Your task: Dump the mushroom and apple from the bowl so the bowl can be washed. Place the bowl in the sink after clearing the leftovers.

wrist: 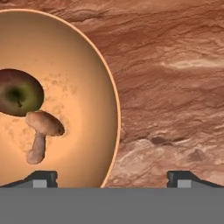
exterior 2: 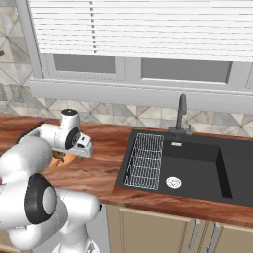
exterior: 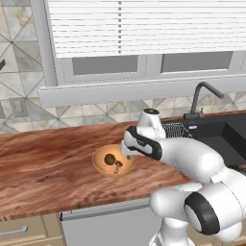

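Note:
The light orange-tan bowl (exterior: 101, 161) sits on the wooden counter, left of the sink (exterior: 226, 137). Inside it lie a dark red-green apple (wrist: 19, 92) and a brown mushroom (wrist: 43, 127), side by side. My gripper (wrist: 114, 178) is open and hangs just above the bowl's (wrist: 74, 65) right edge; in the hand view the rim runs between the two fingertips, one over the bowl and one over bare counter. Nothing is held. From the right base camera the bowl (exterior 2: 65, 161) is mostly hidden behind my hand, and the black sink (exterior 2: 197, 170) lies to the right.
A white wire rack (exterior 2: 146, 160) lies in the sink's left part, beside the round silver drain (exterior 2: 173, 182). The dark curved faucet (exterior 2: 181, 113) stands behind the basin. Wooden counter (exterior: 43, 168) stretches left of the bowl, below a window with blinds.

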You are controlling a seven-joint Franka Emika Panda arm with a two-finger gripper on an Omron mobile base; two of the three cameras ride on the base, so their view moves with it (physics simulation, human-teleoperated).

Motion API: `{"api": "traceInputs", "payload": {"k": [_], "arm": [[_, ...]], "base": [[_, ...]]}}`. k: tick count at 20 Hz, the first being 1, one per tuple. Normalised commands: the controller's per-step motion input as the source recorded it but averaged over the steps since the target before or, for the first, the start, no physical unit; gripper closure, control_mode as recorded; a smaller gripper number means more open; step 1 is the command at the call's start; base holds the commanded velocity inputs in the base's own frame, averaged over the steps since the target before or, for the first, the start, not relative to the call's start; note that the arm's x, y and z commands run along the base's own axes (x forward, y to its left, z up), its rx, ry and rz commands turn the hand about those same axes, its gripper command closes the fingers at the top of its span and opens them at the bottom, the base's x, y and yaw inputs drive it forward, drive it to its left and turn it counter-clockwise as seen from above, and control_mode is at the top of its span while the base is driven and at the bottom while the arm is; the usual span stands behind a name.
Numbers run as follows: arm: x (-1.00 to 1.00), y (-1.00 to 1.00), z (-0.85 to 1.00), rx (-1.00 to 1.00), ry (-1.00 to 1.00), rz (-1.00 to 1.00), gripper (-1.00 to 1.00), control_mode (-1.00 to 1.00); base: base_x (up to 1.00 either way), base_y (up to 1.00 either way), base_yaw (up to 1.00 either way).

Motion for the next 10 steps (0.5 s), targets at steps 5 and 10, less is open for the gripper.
{"api": "traceInputs", "payload": {"k": [5,10], "arm": [[0.33,0.04,-0.32,0.0,0.0,0.0,-1.0,-1.0],[0.27,0.01,-0.36,0.01,0.0,0.0,-1.0,-1.0]], "base": [[0.0,0.0,0.0],[0.0,0.0,0.0]]}}
